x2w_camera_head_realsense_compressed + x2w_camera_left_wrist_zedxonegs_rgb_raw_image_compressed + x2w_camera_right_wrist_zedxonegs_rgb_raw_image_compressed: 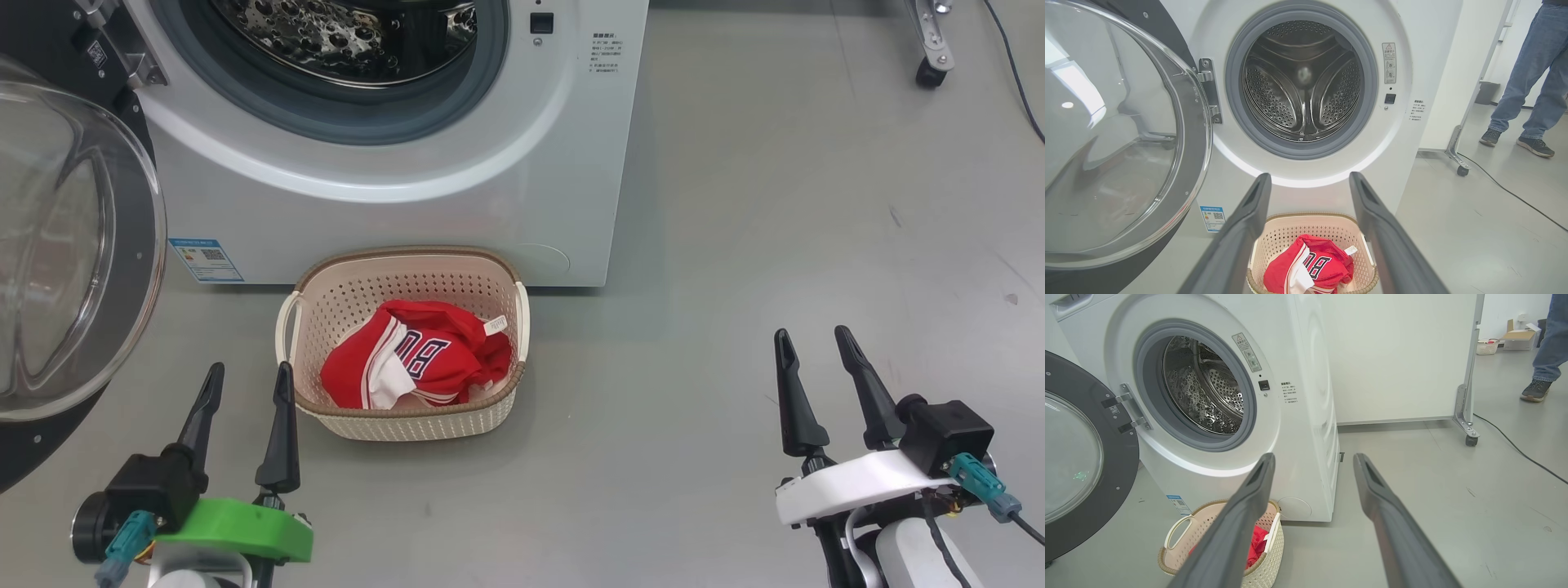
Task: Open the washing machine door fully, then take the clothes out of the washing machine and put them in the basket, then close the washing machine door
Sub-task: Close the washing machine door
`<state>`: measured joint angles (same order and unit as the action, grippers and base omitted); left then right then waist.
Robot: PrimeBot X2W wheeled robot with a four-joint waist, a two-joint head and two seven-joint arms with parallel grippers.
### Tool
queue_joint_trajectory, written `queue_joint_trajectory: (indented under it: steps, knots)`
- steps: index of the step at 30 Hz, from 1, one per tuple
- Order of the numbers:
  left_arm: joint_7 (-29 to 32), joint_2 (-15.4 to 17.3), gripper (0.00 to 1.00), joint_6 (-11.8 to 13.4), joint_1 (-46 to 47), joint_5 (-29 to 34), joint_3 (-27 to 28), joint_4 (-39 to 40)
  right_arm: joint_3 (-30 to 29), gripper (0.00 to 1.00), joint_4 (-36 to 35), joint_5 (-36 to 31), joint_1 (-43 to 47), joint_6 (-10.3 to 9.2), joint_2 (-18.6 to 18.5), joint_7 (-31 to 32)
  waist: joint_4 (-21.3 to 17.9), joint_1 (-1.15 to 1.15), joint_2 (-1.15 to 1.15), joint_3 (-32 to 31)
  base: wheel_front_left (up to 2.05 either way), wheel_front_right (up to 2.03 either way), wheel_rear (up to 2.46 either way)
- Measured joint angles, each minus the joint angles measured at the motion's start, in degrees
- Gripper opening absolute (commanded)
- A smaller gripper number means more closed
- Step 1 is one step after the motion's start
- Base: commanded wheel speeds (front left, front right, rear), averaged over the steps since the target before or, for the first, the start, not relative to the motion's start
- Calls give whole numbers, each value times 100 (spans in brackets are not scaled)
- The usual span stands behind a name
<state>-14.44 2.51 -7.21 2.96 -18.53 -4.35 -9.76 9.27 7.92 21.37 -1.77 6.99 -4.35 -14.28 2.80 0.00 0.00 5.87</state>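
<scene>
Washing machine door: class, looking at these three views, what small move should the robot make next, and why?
Probably move the left hand towards the open washing machine door to start pushing it shut: the clothes lie in the basket, the drum looks empty, and that hand, open and holding nothing, is the one on the door's side.

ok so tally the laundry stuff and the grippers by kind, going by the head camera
washing machine: 1
washing machine door: 1, swung open
basket: 1
heap of red clothes: 1, lying in the basket; the garments in it cannot be counted
grippers: 2, left gripper and right gripper, both open and holding nothing
total: 6
</scene>
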Motion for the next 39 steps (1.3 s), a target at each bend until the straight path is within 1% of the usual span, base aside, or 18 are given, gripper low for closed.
queue_joint_trajectory:
  steps: [8,17,26,39]
  knots:
    - [0,0,100,0,1,0,-68,-10,-22,100,-11,0,1,0,-4,0,30,0,0,6,0,0,0]
    - [0,-5,100,0,2,-10,-134,-38,-4,100,-79,0,2,0,-31,0,291,0,0,14,0,0,0]
    - [0,-5,100,0,3,-55,-165,-41,76,100,-108,0,6,0,-88,0,726,0,0,7,0,0,0]
    - [0,-7,100,46,2,-90,-146,-57,275,100,-115,1,20,0,-113,0,1535,0,0,-49,0,0,0]
